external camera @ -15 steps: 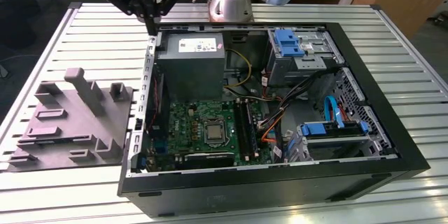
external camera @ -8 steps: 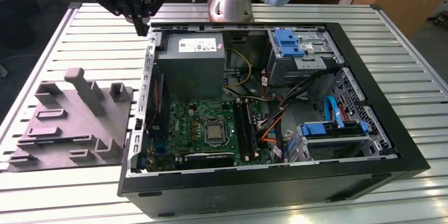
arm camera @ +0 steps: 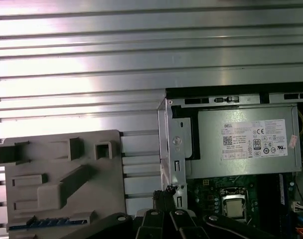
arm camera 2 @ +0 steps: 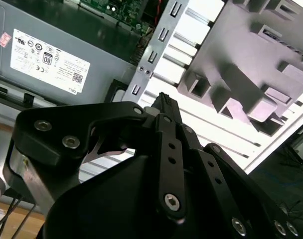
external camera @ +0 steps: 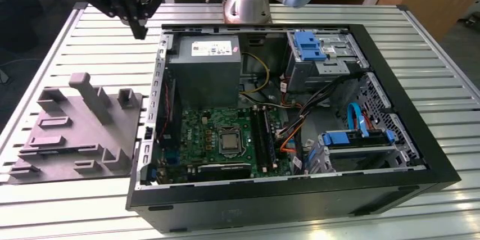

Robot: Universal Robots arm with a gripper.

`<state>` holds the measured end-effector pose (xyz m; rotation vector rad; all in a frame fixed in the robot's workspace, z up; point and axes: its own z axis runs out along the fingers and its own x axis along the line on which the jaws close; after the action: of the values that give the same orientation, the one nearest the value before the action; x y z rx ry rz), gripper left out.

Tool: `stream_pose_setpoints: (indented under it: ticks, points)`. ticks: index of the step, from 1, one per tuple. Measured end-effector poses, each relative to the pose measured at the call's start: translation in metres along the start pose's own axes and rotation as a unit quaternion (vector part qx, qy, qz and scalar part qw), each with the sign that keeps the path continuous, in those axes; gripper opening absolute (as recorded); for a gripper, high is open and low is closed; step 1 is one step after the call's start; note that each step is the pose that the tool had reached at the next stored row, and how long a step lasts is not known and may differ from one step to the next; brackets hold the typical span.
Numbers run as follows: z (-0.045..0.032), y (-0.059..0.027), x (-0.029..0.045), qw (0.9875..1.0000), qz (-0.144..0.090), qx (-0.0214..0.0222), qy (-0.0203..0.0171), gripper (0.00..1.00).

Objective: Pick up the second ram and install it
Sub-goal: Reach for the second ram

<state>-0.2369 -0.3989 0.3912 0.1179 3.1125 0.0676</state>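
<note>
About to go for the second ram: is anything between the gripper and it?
Nothing visible. The second ram lies uncovered in the grey tray; the gripper hangs above the table near the case corner.

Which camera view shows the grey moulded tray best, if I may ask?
The exterior view: almost all of the grey moulded tray shows, lying on the table beside the computer case. The first wrist view shows it from above, cut off at one edge; the second wrist view catches part, obliquely.
</note>
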Motion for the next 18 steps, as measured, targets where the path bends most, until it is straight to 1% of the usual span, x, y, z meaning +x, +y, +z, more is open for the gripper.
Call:
stream_pose_setpoints:
  ticks: [11,18]
  points:
    - [0.0,-0.0019,0.0251,1.0,0.0,0.0,0.0,0.1]
    - [-0.0002,-0.0033,0.0432,1.0,0.0,0.0,0.0,0.1]
